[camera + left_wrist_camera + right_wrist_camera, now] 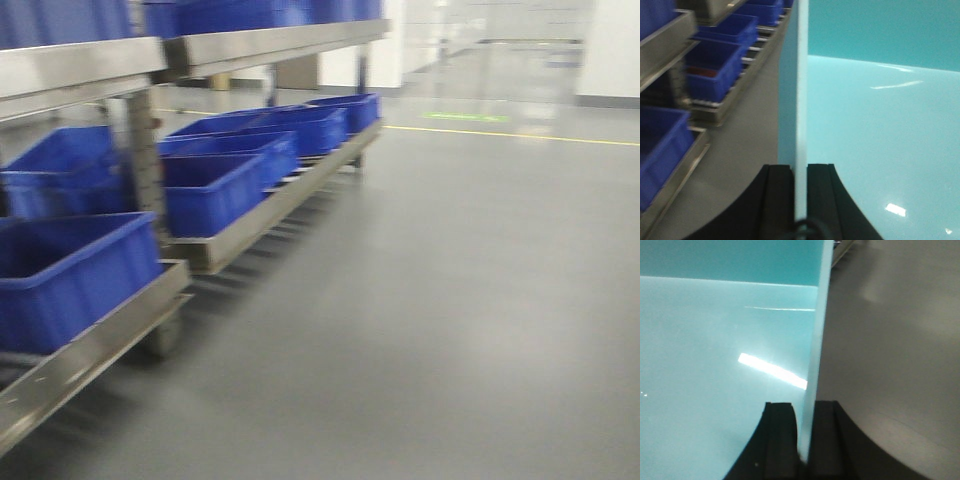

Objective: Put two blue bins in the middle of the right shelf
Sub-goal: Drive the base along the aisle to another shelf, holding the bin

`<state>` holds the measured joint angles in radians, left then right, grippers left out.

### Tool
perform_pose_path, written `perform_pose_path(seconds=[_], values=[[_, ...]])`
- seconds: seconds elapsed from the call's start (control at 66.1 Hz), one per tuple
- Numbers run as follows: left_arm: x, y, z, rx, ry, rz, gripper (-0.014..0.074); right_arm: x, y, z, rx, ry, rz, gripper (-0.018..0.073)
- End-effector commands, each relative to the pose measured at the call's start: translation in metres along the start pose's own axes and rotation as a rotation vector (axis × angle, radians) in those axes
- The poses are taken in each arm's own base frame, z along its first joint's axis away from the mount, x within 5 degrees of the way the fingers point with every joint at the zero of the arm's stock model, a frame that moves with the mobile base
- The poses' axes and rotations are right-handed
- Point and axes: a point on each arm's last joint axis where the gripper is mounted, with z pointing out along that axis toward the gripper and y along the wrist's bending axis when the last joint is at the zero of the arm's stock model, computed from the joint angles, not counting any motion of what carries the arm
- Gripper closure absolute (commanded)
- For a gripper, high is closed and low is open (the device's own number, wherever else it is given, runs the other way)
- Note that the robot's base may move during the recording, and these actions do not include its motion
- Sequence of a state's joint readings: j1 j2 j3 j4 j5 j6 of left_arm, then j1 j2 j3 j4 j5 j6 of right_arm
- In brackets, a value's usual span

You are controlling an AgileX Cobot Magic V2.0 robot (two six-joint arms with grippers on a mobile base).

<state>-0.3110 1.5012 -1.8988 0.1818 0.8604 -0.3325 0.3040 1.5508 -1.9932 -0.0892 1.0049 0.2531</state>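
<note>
A pale light-blue bin fills just over half of both wrist views. In the left wrist view its thin wall (801,90) runs upright between the black fingers of my left gripper (800,167), which is shut on it, with the bin's smooth inside (880,130) to the right. In the right wrist view my right gripper (807,407) is shut on a bin wall (819,320), with the bin's inside (715,350) to the left. I cannot tell whether there is one bin or two. Neither bin nor grippers show in the front view. Which tier is the right shelf middle I cannot tell.
A steel rack (90,68) with grey perforated uprights runs along the left, loaded with dark royal-blue crates (215,190) on its low and upper tiers. Grey floor (450,300) stretches ahead and right, with a yellow line (510,135) far off. The front view is motion-blurred.
</note>
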Motion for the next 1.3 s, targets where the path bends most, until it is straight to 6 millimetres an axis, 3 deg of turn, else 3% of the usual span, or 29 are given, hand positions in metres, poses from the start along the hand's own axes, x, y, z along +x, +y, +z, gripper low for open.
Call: perform_pose_path(seconds=[0.0,1.285], values=[[-0.0115,-0.0036,-0.0124,0.042,-0.09,-0.013,0.0707,-0.0053,-0.0008,-0.0051,0.007,-0.046,-0.029,0.0721],[-0.0117,-0.0034,-0.0124,0.04,-0.093,-0.011,0.0707,-0.0053,-0.0008,-0.0051,0.007,-0.046,-0.029,0.0721]])
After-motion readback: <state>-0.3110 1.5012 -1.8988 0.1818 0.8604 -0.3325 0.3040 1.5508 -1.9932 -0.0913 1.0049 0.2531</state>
